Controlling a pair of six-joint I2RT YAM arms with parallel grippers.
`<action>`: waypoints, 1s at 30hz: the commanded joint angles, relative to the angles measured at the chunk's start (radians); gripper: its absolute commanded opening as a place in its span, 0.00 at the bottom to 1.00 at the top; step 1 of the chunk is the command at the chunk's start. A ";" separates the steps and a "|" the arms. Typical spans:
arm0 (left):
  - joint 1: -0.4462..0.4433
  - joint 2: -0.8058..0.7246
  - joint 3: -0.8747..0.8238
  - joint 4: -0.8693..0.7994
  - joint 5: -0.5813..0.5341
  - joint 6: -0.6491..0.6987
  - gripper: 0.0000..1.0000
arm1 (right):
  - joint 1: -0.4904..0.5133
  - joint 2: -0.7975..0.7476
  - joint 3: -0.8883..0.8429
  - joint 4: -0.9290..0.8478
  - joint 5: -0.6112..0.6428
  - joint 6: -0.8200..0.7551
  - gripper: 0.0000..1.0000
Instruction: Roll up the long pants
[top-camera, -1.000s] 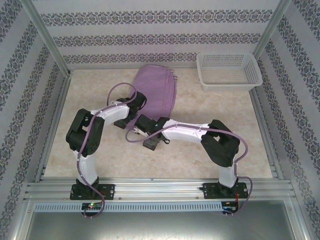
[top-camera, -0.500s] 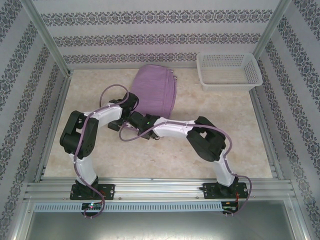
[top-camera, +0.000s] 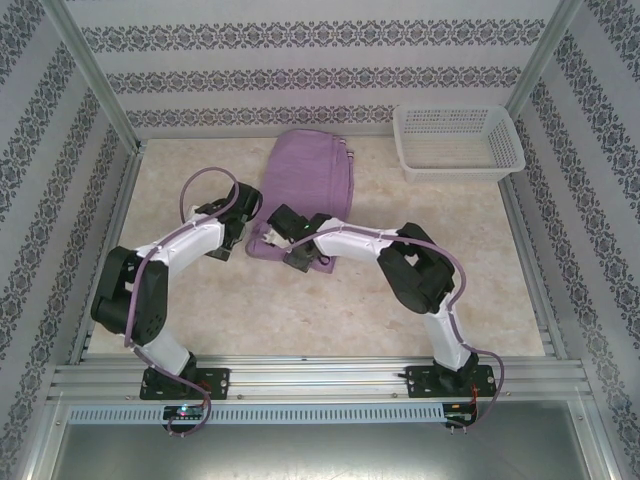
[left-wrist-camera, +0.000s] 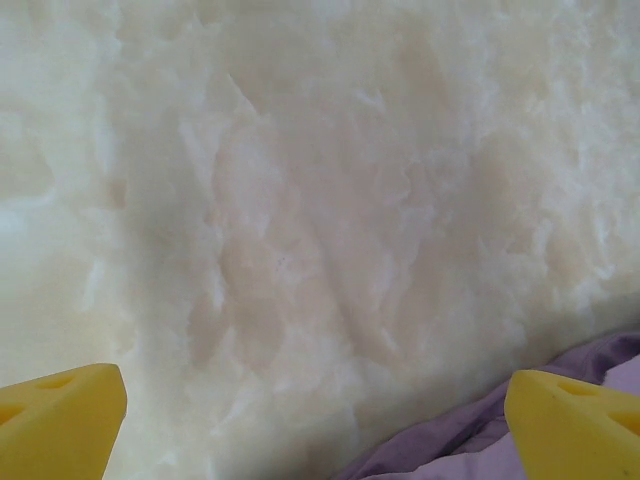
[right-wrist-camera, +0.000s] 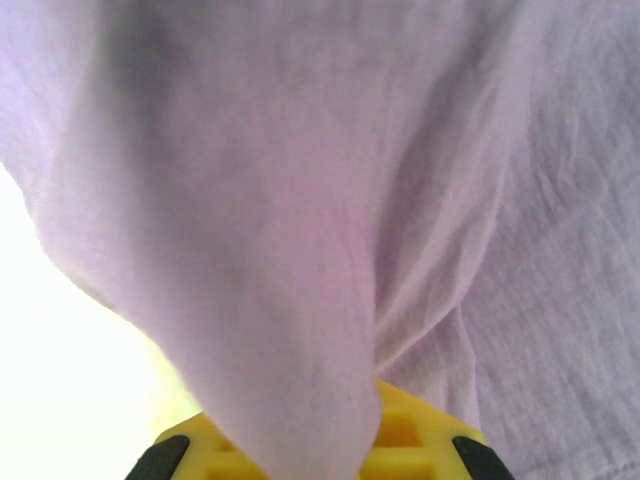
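Two arms rise from the near edge of the counter (top-camera: 420, 210) and lean in toward its middle. The left arm (top-camera: 185, 245) bows out toward 9 o'clock and reaches back in. The left jaws stand wide open just beside the near end of the long pants (top-camera: 312, 180), on the cloth's 9 o'clock side. In the left wrist view the two yellow fingertips (left-wrist-camera: 62, 418) sit far apart over bare marbled counter, holding nothing. A lilac edge of the pants (left-wrist-camera: 470, 435) shows at 4 o'clock there.

The right arm (top-camera: 350, 240) comes in from 4 o'clock, and the right jaws are on the near hem of the pants, closed on a fold of the cloth. In the right wrist view the lilac fabric (right-wrist-camera: 330, 200) drapes down over the yellow fingers (right-wrist-camera: 400, 440) and is pinched between them.

Past both arms, the pants lie folded into a long flat strip running from the middle of the counter toward 12 o'clock. The near end is slightly rumpled and the far end lies close to the back wall. A white mesh basket (top-camera: 458, 160) sits in the far corner at about 1 o'clock, well apart from the pants.
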 joint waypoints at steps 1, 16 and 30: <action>0.012 -0.055 -0.028 0.003 0.006 -0.011 0.98 | -0.041 -0.090 0.071 -0.137 -0.212 0.089 0.00; -0.053 -0.043 0.009 0.074 0.079 0.012 0.98 | -0.158 0.177 0.541 -0.567 -0.745 0.178 0.00; -0.110 0.054 0.112 0.091 0.123 -0.002 0.98 | -0.205 0.216 0.480 -0.509 -0.919 0.233 0.00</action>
